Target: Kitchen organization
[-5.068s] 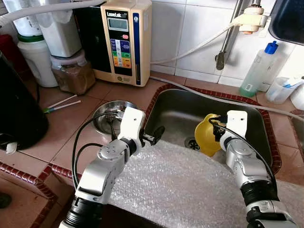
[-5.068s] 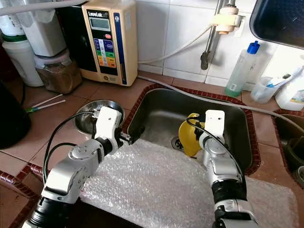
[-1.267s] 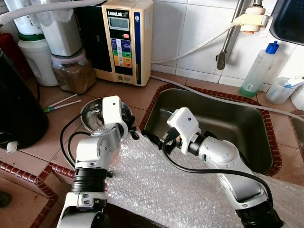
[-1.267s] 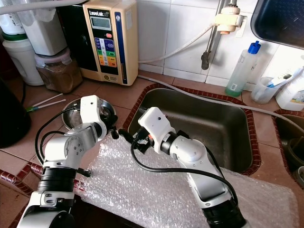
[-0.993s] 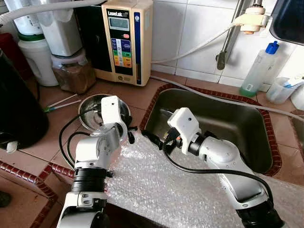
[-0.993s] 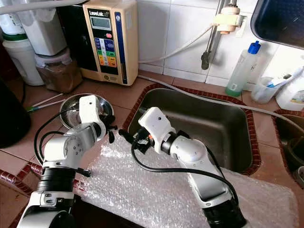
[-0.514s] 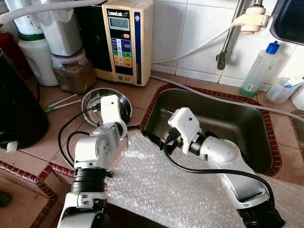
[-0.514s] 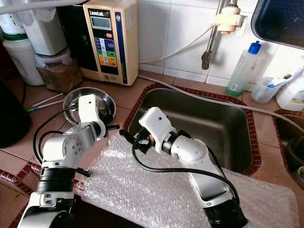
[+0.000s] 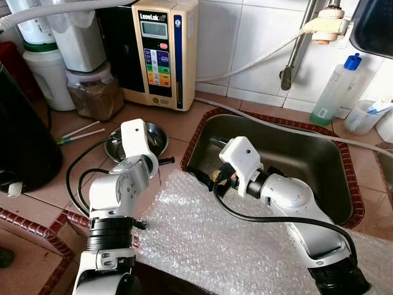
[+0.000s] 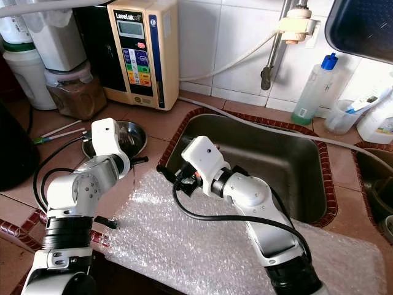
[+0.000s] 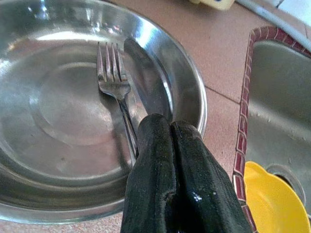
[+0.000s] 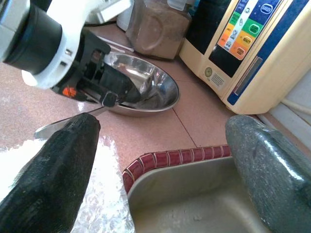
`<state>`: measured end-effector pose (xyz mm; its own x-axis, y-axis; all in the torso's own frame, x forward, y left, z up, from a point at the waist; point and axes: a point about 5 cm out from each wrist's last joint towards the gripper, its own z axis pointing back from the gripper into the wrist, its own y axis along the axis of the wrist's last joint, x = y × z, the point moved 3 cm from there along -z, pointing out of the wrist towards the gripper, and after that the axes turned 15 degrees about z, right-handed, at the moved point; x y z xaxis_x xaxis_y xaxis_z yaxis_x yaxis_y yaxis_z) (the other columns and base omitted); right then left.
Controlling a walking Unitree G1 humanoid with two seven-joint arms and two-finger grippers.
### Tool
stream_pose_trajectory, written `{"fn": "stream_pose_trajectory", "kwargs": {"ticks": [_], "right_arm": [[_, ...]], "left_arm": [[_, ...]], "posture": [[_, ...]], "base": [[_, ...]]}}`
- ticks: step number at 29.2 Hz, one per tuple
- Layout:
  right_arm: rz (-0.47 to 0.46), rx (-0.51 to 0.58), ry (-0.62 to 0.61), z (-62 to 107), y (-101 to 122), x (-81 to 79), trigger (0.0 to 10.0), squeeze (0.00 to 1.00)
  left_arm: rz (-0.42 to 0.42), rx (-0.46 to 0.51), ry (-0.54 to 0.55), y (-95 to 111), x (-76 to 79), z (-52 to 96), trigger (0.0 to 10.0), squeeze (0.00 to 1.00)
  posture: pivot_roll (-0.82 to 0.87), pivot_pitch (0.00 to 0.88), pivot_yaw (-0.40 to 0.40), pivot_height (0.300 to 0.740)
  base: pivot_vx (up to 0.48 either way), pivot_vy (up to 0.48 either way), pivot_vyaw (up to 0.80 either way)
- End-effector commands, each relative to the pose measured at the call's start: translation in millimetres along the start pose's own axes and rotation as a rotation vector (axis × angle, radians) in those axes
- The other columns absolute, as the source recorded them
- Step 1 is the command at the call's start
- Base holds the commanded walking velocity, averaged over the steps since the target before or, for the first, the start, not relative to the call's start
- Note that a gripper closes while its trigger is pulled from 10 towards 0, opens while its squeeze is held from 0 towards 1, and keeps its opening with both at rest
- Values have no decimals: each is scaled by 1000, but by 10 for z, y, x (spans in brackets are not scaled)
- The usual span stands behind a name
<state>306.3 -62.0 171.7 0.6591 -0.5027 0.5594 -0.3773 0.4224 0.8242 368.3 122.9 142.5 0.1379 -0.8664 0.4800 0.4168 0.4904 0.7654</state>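
While its fingers (image 11: 160,179) press together, the left pincer (image 11: 170,127) hangs above the near rim of the bowl (image 11: 187,82), which sits on the tiled tabletop (image 9: 55,163) left of the sink (image 9: 307,157). Inside the bowl lies a fork (image 11: 114,90). At the sink's near-left corner, the right pincer (image 10: 164,171) is spread wide, holding nothing, beside the bubble wrap (image 9: 215,239). A yellow thing (image 11: 272,199) lies in the sink.

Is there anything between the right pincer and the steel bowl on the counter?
Yes. The left pincer, shut, hangs at the near rim of the steel bowl, directly in the line from the open right pincer to it.
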Motion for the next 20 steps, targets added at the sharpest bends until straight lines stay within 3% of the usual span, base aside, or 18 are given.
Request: {"fn": "stream_pose_trajectory", "kwargs": {"ticks": [1,9,11,20], "right_arm": [[28,10,-21,9,38,79,10000,0],[32,7,-31,20,29,111,10000,0],[32,6,-34,20,25,122,10000,0],[32,5,-40,11,21,130,10000,0]], "left_arm": [[2,37,10,85,-9,45,0,0],[-10,120,-16,219,89,159,0,0],[-51,152,-33,248,147,201,0,0],[-59,142,-31,214,119,221,0,0]], "posture": [[0,0,-7,740],[3,0,-12,740],[5,0,-14,740],[6,0,-15,740]], "base": [[0,0,0],[0,0,0],[0,0,0],[0,0,0]]}}
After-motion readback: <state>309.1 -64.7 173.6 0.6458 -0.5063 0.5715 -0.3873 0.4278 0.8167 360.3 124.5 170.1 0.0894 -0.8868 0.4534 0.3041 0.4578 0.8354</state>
